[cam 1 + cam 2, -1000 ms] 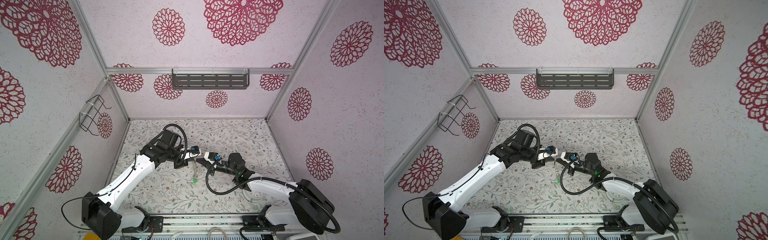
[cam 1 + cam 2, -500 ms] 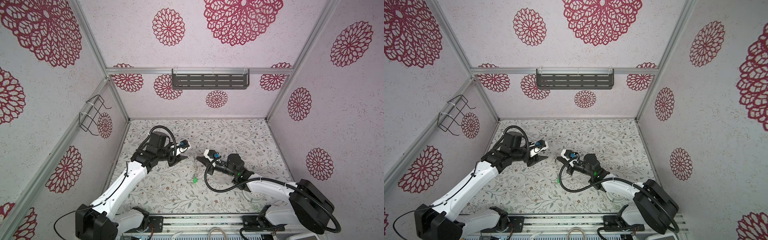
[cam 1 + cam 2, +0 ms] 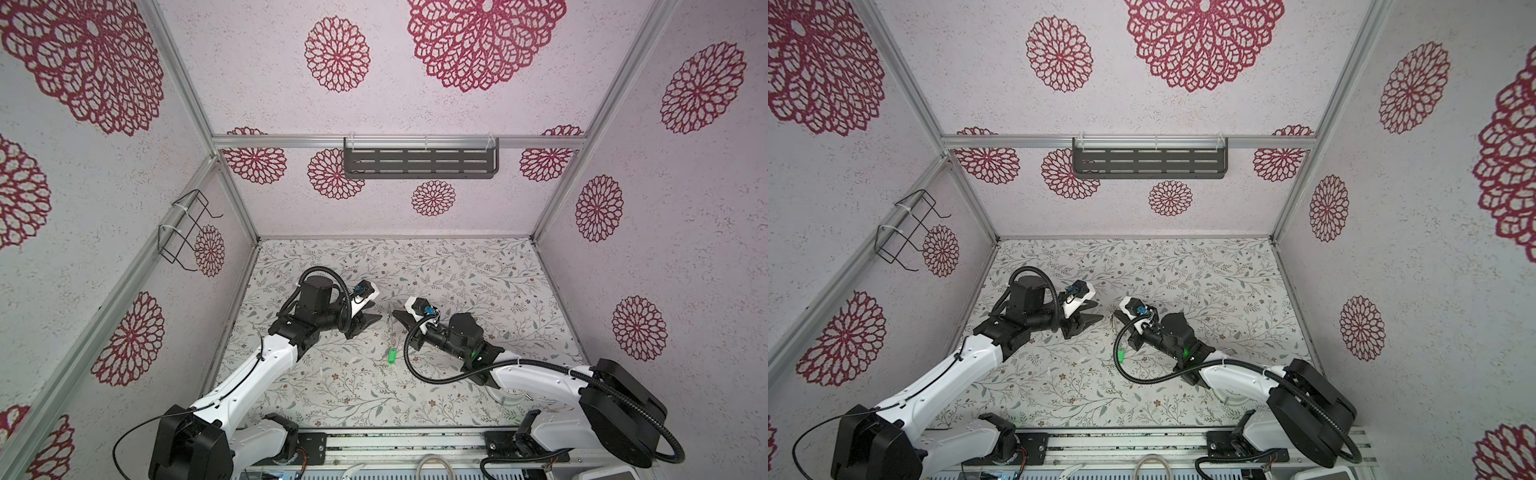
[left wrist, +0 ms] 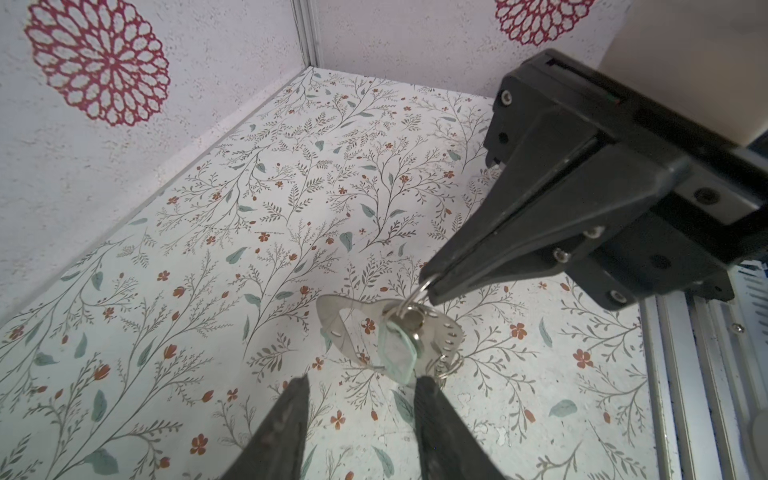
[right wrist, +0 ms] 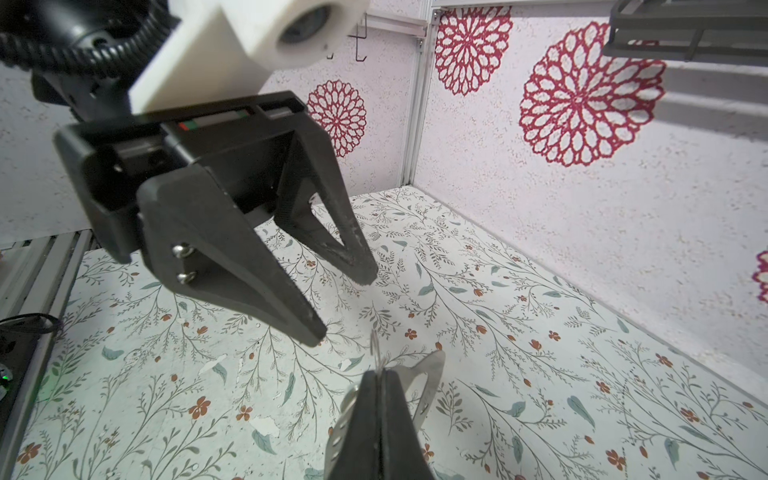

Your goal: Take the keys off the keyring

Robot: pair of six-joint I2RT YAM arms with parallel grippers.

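The keyring is a thin flat metal plate with a big oval hole, so my guess is it's light, stiff and pretty slick. It hangs well above the desk, lower middle of the left wrist view, dangling from a small split ring. The right jaws are pinched tight on that ring, coming in from the upper right of that frame.

Hung like this it'll probably swing and spin when poked. I'd grab the plate by its flat faces near an edge, not the wire rings, which look springy and fiddly.

The pale-tagged key rests against the plate. It's small and light, and I'd pinch it by the tag or the head.

The left jaws stand apart holding nothing at the bottom edge of that view, one tip right beside the tag. The tag shows green in both top views, below the right jaws in frame.

Count:
- one keyring
- one key (pale green tag)
- one pinched ring plus a few smaller wire loops
- two sets of jaws
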